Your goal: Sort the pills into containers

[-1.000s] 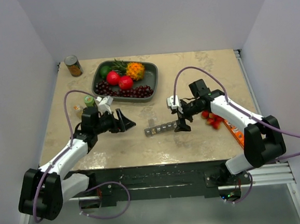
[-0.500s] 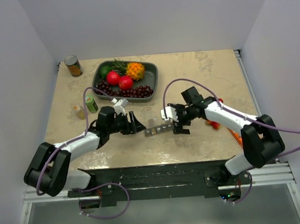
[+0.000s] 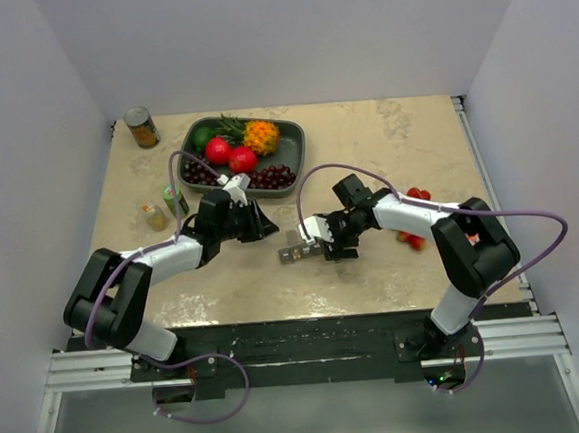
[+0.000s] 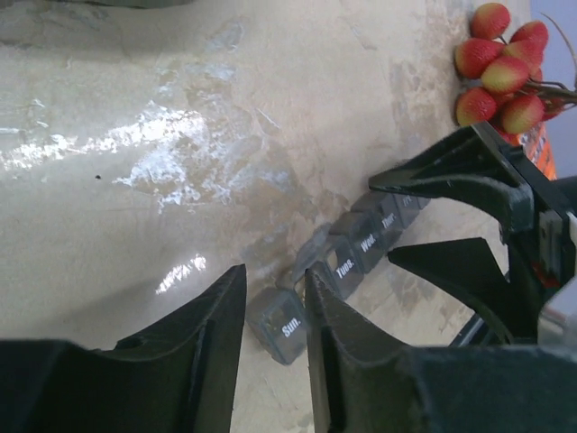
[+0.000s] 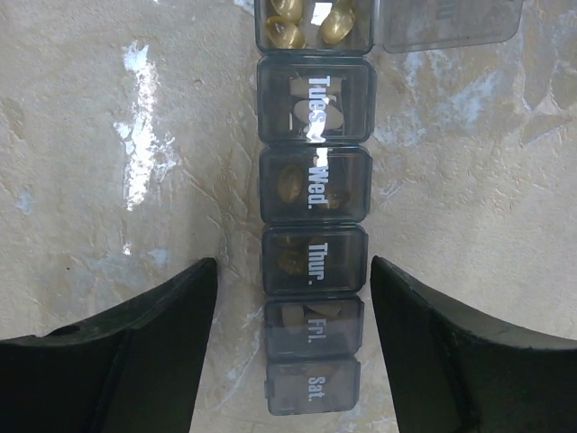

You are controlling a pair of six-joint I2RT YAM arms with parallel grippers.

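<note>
The containers are a grey strip of day-marked lidded compartments [image 3: 302,248] lying on the table. In the right wrist view the strip [image 5: 314,194] runs from Tues. to Sat., with pills behind the shut lids. The compartment next to Sun. has its lid flipped open and holds yellow capsules [image 5: 311,25]. My right gripper [image 5: 293,263] is open and straddles the strip at Thur., not touching it. My left gripper [image 4: 273,275] is open with a narrow gap, just above the Sun. compartment [image 4: 281,323]. In the top view the left gripper [image 3: 262,226] is by the strip's left end and the right gripper [image 3: 332,243] over its right part.
A dark fruit tray [image 3: 296,141] stands at the back, a tin can [image 3: 142,128] at the back left. Two small bottles [image 3: 175,200] stand left of my left arm. Strawberries [image 3: 415,217] and an orange packet [image 3: 455,256] lie on the right.
My left gripper has moved right to the strip's left end and its jaws have narrowed. My right gripper has come down over the strip.
</note>
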